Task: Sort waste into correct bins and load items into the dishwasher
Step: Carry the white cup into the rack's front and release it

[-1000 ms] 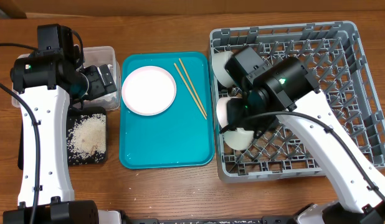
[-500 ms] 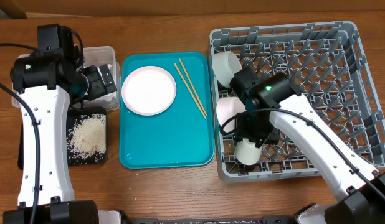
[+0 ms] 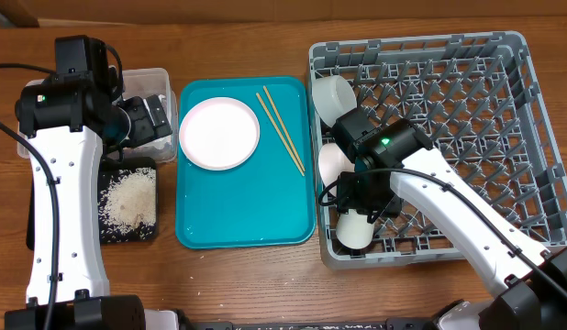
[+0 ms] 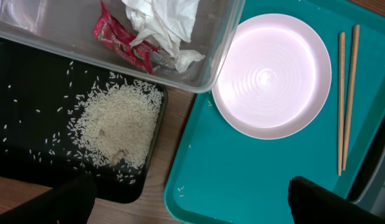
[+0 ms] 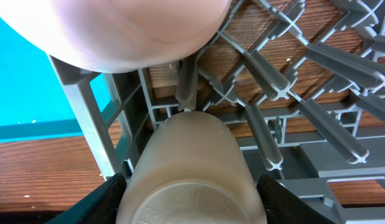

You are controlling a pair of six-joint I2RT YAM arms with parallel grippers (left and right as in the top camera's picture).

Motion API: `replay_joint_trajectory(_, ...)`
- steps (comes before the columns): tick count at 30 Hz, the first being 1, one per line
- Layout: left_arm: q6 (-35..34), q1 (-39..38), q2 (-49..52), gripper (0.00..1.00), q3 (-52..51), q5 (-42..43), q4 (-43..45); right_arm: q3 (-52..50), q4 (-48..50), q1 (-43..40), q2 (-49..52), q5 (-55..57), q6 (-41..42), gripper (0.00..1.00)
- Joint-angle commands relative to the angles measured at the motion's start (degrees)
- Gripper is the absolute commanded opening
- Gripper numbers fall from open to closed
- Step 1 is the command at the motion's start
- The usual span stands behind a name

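Observation:
My right gripper (image 3: 364, 211) is shut on the small white cup (image 3: 353, 233), holding it on its side at the front left corner of the grey dish rack (image 3: 531, 137). In the right wrist view the cup (image 5: 189, 174) fills the space between the fingers (image 5: 192, 202). Two pale bowls (image 3: 330, 95) (image 3: 333, 162) lean on the rack's left side. My left gripper (image 3: 144, 119) is open and empty (image 4: 192, 205) over the clear tub (image 4: 223, 37), which holds the napkin (image 4: 164, 22) and wrapper (image 4: 121, 43). Rice (image 4: 121, 121) lies on the black tray (image 4: 30, 124).
The teal tray (image 3: 247, 211) between the bins and the rack holds the white plate (image 3: 219, 133) and two chopsticks (image 3: 281, 128), with a few stray rice grains (image 4: 180, 188) near its edge. The rack's upright pegs (image 5: 273, 137) stand close around the cup.
My right gripper has carried the cup toward the rack's front left corner and lowered it among the pegs. The left arm has not moved.

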Motion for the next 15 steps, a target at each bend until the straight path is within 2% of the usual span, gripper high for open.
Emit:
replay_joint_trajectory(1, 0.52, 0.24, -0.09, 1.00, 0.63, -0.57, 0.04, -0.13, -0.04, 0.04, -0.48, -0.26, 0.50, 0.56)
replay_joint_trajectory(3, 0.52, 0.24, -0.09, 1.00, 0.63, -0.57, 0.07, -0.13, -0.50, 0.04, -0.50, 0.00, 0.50, 0.63)
replay_joint_trajectory(6, 0.52, 0.24, -0.09, 1.00, 0.63, -0.57, 0.04, -0.04, -1.64, 0.04, -0.50, 0.13, 0.48, 0.67)
replay_joint_trajectory(15, 0.52, 0.22, -0.09, 1.00, 0.63, -0.57, 0.04, 9.75, -4.81, 0.04, -0.55, 1.79, -1.09, 0.67)
